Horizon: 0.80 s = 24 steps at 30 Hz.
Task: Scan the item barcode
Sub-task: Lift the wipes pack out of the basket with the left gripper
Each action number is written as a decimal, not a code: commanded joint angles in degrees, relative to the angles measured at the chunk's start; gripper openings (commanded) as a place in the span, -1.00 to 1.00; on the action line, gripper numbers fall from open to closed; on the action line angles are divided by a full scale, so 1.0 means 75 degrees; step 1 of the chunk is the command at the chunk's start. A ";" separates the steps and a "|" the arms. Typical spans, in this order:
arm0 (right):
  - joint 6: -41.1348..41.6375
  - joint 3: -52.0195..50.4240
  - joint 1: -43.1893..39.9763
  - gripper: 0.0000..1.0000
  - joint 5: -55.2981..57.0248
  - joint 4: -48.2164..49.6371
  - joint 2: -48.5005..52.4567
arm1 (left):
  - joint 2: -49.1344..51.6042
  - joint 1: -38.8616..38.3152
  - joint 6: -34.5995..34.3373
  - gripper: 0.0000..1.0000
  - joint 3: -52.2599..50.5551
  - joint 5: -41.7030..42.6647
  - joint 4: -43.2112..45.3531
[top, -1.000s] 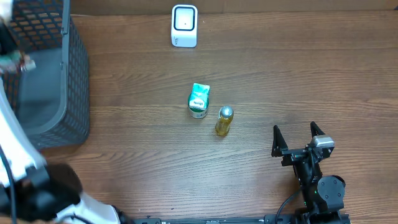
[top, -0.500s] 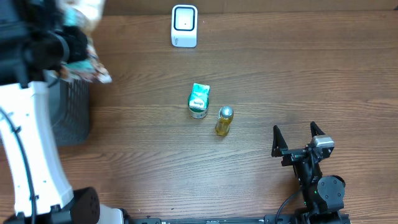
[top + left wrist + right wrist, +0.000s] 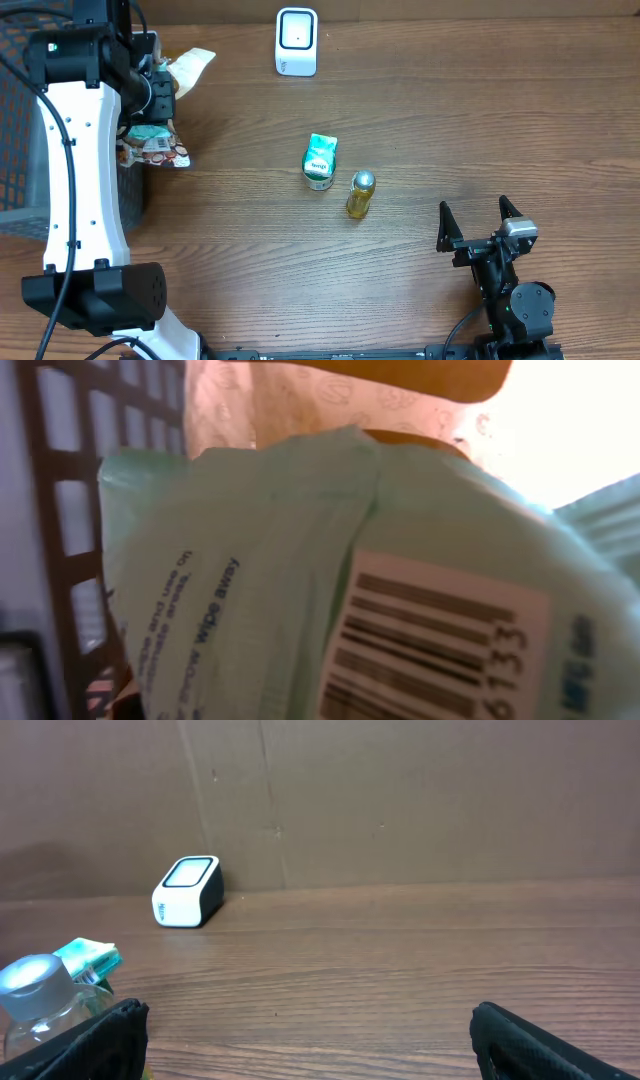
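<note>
Packet (image 3: 280, 560) of pale green film, with a white barcode label and small print about wiping, filled the left wrist view. Only the overhead view showed where it was: it hung at the left gripper (image 3: 155, 95), jaws pinching it, above the desk (image 3: 420, 120), just beside the basket (image 3: 15, 120). The right gripper (image 3: 474, 208) stood low, jaws spread wide.

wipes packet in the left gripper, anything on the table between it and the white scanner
Nothing visible does. The stretch of table between the wipes packet and the barcode scanner is bare wood. The green carton and the small bottle stand nearer the table's middle, off that line.
</note>
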 commanded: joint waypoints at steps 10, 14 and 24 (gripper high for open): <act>-0.0032 -0.0082 -0.0050 1.00 -0.0015 0.0020 -0.0076 | -0.0108 0.0085 -0.1093 -0.65 0.0076 -0.2608 -0.0388; -0.0032 -0.0082 -0.0050 1.00 -0.0015 0.0020 -0.0076 | -0.0108 0.0082 -0.1198 -0.66 0.0076 -0.2897 -0.0376; -0.0029 -0.0082 -0.0050 1.00 -0.0015 0.0020 -0.0076 | -0.0105 0.0076 -0.1198 -0.64 0.0076 -0.2620 -0.0219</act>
